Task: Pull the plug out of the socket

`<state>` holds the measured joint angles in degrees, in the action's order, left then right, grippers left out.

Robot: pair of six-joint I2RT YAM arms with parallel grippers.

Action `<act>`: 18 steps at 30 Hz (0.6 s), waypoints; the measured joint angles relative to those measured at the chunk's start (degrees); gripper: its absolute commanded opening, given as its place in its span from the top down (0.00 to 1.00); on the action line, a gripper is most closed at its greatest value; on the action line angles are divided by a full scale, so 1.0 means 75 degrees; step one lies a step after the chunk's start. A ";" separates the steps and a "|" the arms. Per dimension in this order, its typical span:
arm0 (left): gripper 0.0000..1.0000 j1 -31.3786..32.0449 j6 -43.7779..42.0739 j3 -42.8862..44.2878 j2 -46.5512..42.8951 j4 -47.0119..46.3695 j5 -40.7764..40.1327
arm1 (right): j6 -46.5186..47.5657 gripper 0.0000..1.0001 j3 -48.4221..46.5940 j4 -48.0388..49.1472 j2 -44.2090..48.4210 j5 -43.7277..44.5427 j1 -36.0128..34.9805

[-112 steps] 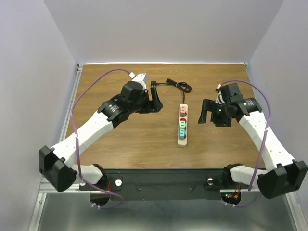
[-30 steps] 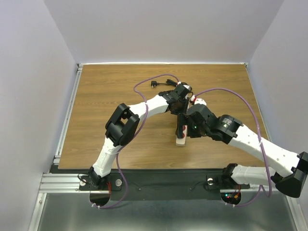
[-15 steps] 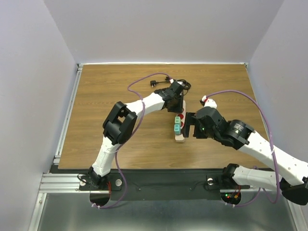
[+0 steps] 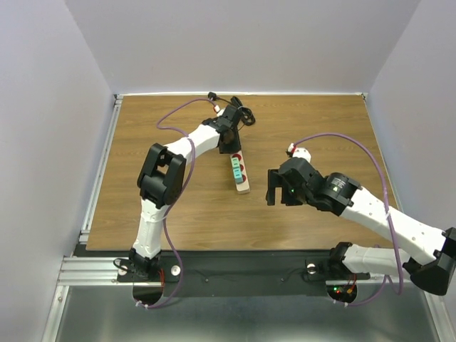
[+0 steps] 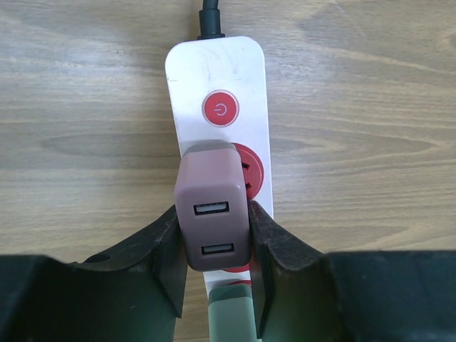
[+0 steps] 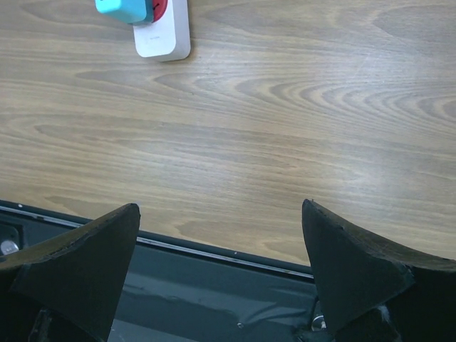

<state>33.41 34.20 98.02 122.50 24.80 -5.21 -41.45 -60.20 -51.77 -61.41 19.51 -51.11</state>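
The socket is a long beige power strip (image 5: 219,85) with a red power button and red outlets, lying slanted on the table (image 4: 242,179). A mauve two-port USB plug (image 5: 212,214) sits over the outlet just below the button. My left gripper (image 5: 214,249) is shut on this plug, one finger on each side. A green plug (image 5: 229,315) sits in the outlet in front of it, and a cyan plug (image 6: 122,8) near the strip's end (image 6: 162,32). My right gripper (image 6: 221,235) is open and empty, to the right of the strip (image 4: 273,187).
The strip's thin black cord (image 4: 239,114) lies coiled at the far side of the wooden table (image 4: 320,128). The table's near edge and a dark metal rail (image 6: 214,249) lie just below my right gripper. Grey walls close in three sides.
My left gripper has moved left and toward the far side with the plug in it, dragging the whole strip along. My right gripper has come off the strip and stands apart from it.
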 measured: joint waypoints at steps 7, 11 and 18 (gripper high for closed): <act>0.62 0.0137 0.0347 -0.0364 -0.0204 -0.0169 0.0184 | 0.0379 0.00 0.0000 0.0189 -0.0449 -0.0198 0.0000; 0.50 0.0207 0.0629 -0.0749 -0.0452 -0.0259 0.0650 | 0.0749 0.00 0.0000 0.0463 -0.0860 -0.0315 0.0000; 0.33 0.0338 0.0962 -0.0766 -0.0475 -0.0300 0.1241 | 0.1431 0.00 -0.0219 0.0860 -0.2028 -0.0344 0.0000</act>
<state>35.94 41.41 92.27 118.93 22.55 4.10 -30.72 -61.84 -45.32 -76.62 16.93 -51.11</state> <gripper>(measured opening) 0.656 0.999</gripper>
